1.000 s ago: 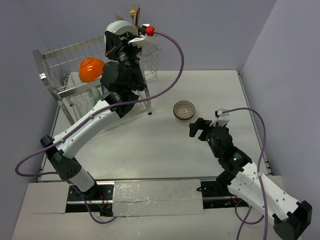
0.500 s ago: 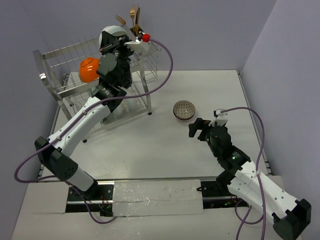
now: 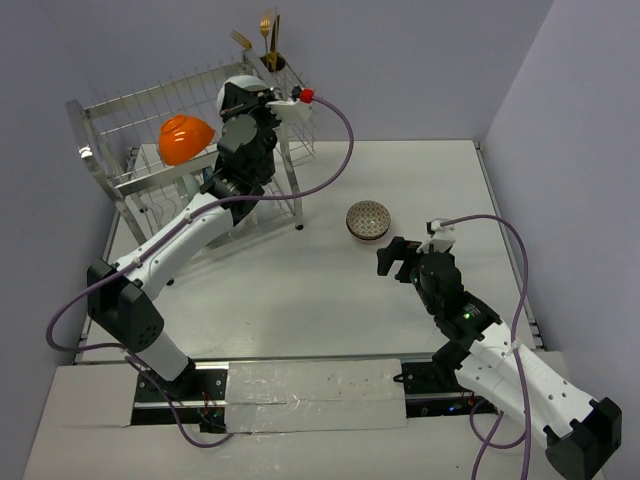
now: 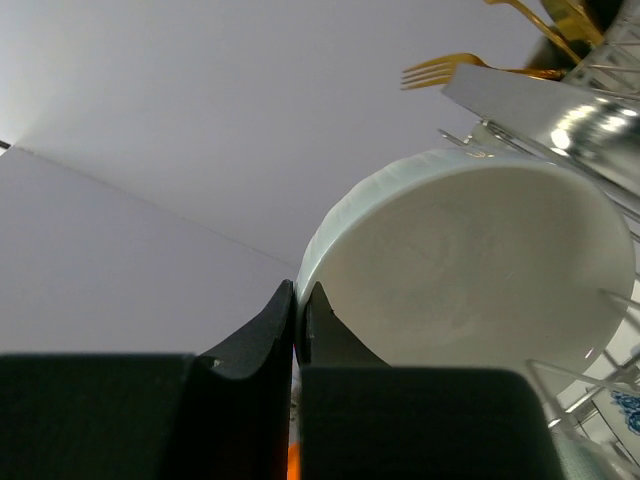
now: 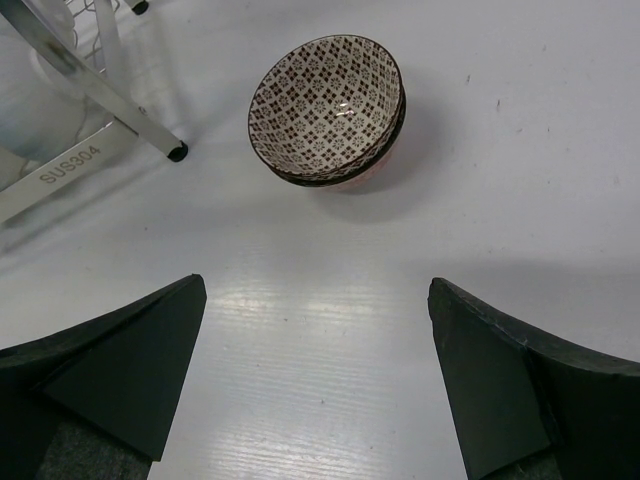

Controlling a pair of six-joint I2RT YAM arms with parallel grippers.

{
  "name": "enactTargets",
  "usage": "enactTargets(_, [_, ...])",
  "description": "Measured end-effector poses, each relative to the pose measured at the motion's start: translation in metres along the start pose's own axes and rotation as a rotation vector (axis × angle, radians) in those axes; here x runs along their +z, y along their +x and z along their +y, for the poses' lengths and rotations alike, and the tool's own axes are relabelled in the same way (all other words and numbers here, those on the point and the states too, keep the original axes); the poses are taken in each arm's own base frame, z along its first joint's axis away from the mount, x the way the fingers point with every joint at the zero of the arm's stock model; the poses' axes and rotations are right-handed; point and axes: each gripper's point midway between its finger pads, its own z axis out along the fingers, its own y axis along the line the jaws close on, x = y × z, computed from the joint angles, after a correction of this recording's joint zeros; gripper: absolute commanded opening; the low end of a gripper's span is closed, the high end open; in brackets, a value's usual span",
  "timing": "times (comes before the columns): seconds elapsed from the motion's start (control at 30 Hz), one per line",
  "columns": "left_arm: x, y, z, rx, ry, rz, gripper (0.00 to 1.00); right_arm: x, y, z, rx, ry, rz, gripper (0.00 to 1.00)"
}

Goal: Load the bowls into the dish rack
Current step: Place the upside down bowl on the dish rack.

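In the top external view, the left gripper (image 3: 243, 100) is raised at the upper tier of the dish rack (image 3: 110, 112). A white bowl (image 3: 236, 90) is carried at its tip, close to the corner where the gold cutlery (image 3: 268, 30) stands. An orange bowl (image 3: 186, 138) is lodged in the same tier. A patterned bowl (image 3: 368, 220) stands upright on the table (image 3: 300, 300). The right gripper (image 3: 392, 258) is near it, its jaws spread wide and nothing held.

In the left wrist view, the left gripper (image 4: 297, 300) is pinched almost flat on what appears to be the rim of the white bowl (image 4: 470, 270). The bowl is tipped on edge against a rack bar (image 4: 540, 105), below a gold fork (image 4: 450, 68). The bowl is best eased down between the tines until the wires carry it, and only then released. The cutlery should be kept clear.

In the right wrist view, the patterned bowl (image 5: 328, 108) lies ahead of the right gripper (image 5: 315, 290), apart from its fingers and near a rack leg (image 5: 110, 95). A pinch across one wall would probably serve for it.
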Motion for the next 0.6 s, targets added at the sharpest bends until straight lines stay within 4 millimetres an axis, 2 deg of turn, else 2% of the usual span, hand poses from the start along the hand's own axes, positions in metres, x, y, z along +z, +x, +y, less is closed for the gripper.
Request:
enactTargets(0.1, [0.001,0.003,-0.012,0.014,0.009,0.003,0.00,0.000,0.000,0.000,0.000,0.000,0.000,1.00])
enactTargets(0.33, [-0.002,0.005,-0.013,-0.014,-0.030,-0.007,0.04,0.000,0.002,0.000,-0.001,-0.005,0.007,1.00])
enactTargets(0.43, [-0.007,0.005,-0.013,-0.021,-0.044,-0.018,0.08,0.001,0.004,0.001,-0.002,-0.009,0.013,1.00])
enactTargets(0.6, [-0.021,-0.002,-0.015,-0.012,-0.057,-0.048,0.08,0.001,0.005,0.001,-0.004,-0.010,0.019,1.00])
